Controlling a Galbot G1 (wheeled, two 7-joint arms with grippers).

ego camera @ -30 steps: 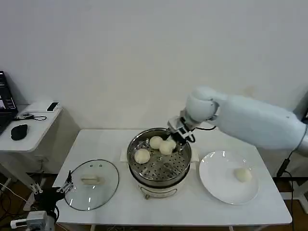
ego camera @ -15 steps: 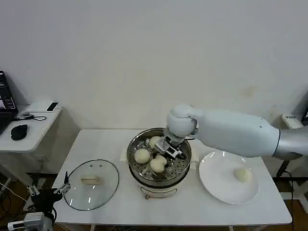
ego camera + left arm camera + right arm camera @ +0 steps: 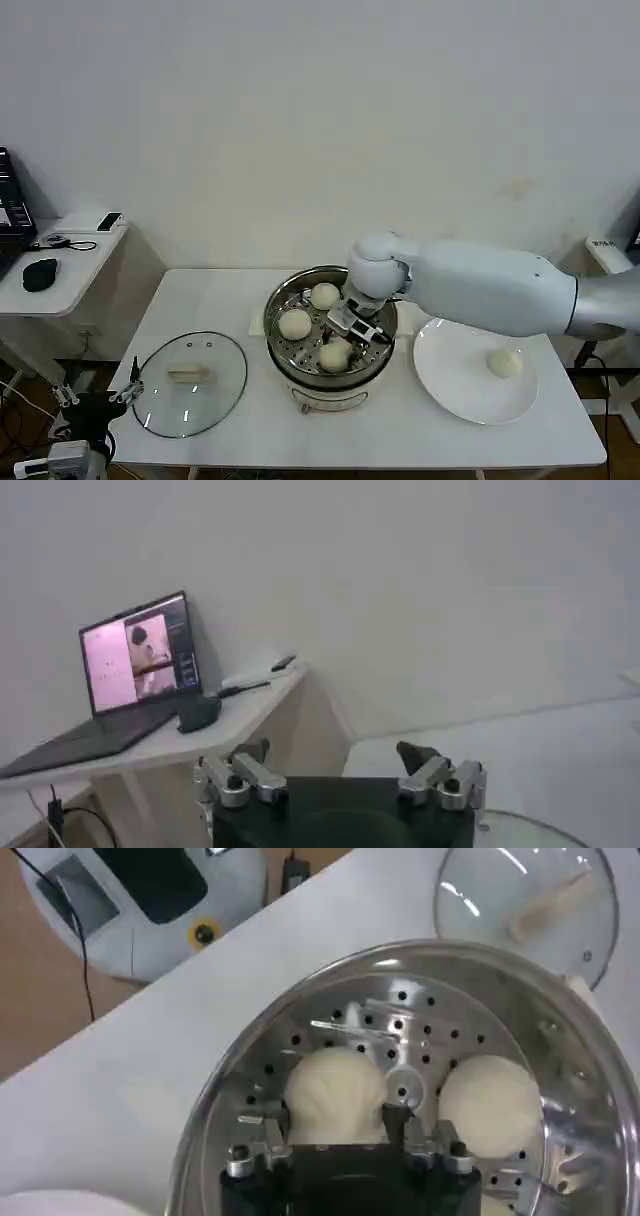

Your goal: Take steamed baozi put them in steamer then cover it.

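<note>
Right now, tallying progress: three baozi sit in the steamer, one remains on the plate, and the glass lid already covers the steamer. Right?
Not quite. The head view shows the cover lying on the table left of the steamer, not on it. Three baozi inside and one on the plate is right.

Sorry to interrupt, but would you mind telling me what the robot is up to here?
The right gripper is in the steamer, open around a bun at the basket floor. Three buns already sit inside; one remains on the plate. The cover lies on the table, near the idle left gripper.

Three cream baozi (image 3: 322, 296) sit in the open steel steamer (image 3: 283, 350); fourth baozi (image 3: 504, 364) right; glass cover (image 3: 190, 383) flat, left.
</note>
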